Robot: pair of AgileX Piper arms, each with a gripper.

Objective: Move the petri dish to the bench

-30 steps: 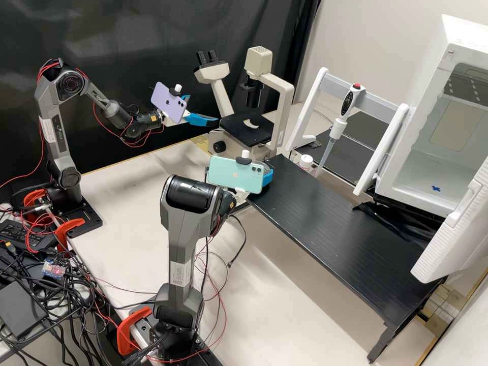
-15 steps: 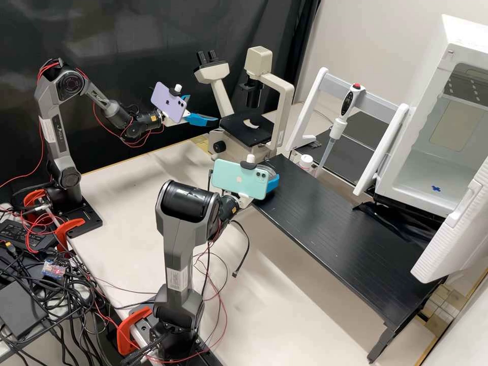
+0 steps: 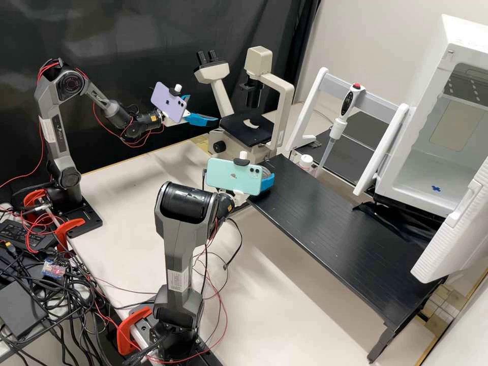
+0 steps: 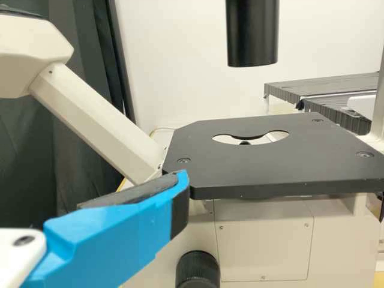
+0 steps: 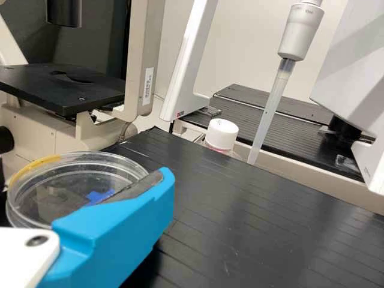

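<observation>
At far left, the left gripper point(image 3: 204, 109) hangs over the worktop's point(image 3: 117, 203) far edge, its fingers parted and nothing between them, near the microscope point(image 3: 247, 127). Next comes the right gripper point(image 3: 268, 180), by the black platform's point(image 3: 345, 223) corner nearest the microscope; its fingers are spread to the width of the clear petri dish point(image 5: 54, 189) and closed on its rim. Past the platform's far edge stand a white-capped bottle point(image 3: 305, 161) and, farther right, an upright, slightly tilted pipette point(image 3: 348, 101).
</observation>
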